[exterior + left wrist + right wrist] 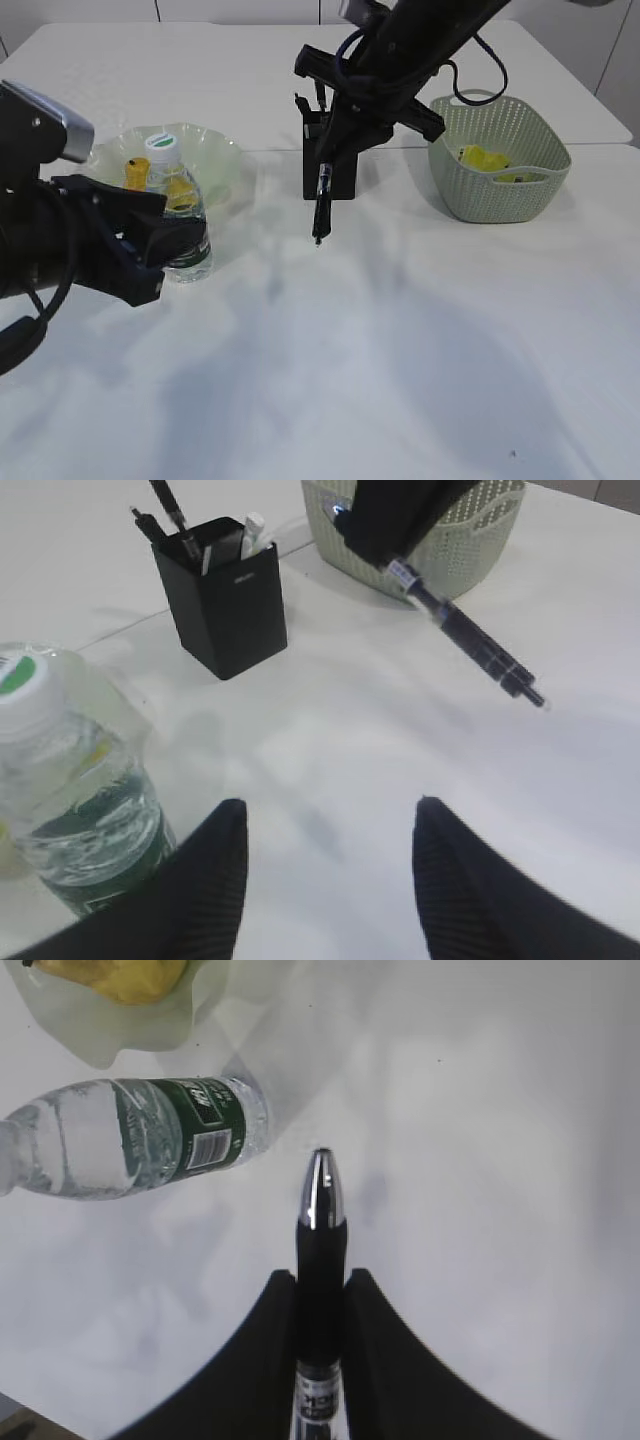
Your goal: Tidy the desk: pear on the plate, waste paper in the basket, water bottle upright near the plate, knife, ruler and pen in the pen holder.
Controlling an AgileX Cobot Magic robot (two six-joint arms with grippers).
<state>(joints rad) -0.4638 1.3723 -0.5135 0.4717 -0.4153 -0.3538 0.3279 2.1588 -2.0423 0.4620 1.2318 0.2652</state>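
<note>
Right gripper [318,1305] pinches a slim glossy black pen [322,203], long axis near-vertical, silver tip down, above white desk [400,330] just near of matte square pen holder [330,160]; left gripper [325,880] gapes empty.

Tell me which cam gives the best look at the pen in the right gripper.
Right wrist view: the pen fills the centre, clamped between the right gripper fingers, silver tip clear. Left wrist view shows the pen slanting out, its upper end hidden by the arm. Exterior view shows the pen small and dark before the pen holder.
</note>
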